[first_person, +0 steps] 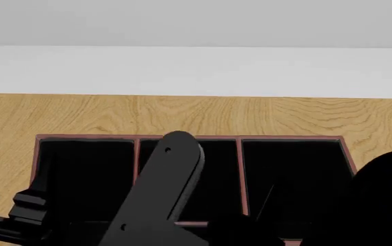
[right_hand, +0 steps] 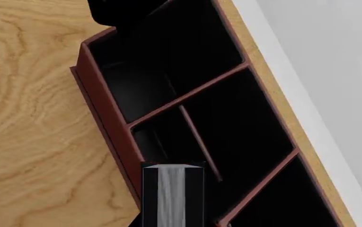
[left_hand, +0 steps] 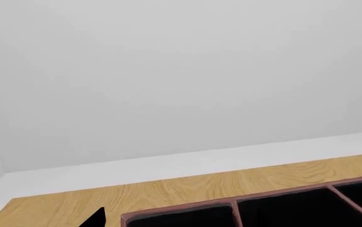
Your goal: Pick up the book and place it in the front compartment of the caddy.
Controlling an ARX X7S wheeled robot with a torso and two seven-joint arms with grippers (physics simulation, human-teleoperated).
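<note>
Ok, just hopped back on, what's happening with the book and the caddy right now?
The right wrist view shows the book held upright over the caddy, above its middle column beside the crossbar, seemingly in the right arm's grip, though the fingers are out of frame. It looks not yet released. In the head view an arm link crosses the caddy and hides the book. The left wrist camera sees mostly the wall, with the caddy's edge and the tabletop along the bottom.

1 book (right_hand: 172,196), 1 caddy (first_person: 189,137) (3 cols), 1 table (first_person: 79,115).
</note>
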